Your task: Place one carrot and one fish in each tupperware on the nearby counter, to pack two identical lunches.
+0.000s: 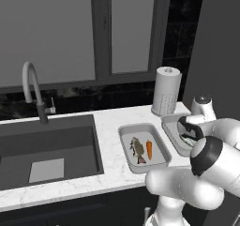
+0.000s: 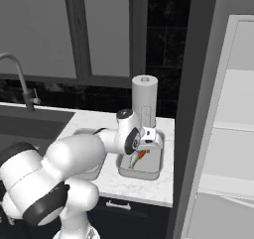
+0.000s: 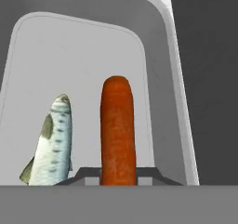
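In the hand view a carrot (image 3: 118,128) runs up from between the gripper (image 3: 118,173) fingertips; whether the jaws pinch it cannot be told. A silvery fish (image 3: 51,141) lies beside it in the right tupperware (image 2: 149,172). Farther left on the counter (image 1: 108,126), the other tupperware (image 1: 126,154) holds a fish (image 1: 138,149) and a carrot (image 1: 149,149). Behind stands a paper towel roll (image 1: 166,91).

Orange carrot (image 3: 118,130); silvery fish (image 3: 52,141) (dark spots, olive fins); plain grey tupperware (image 3: 158,69); brownish fish (image 1: 138,149); white bench (image 1: 110,131) with faint grey speckles.
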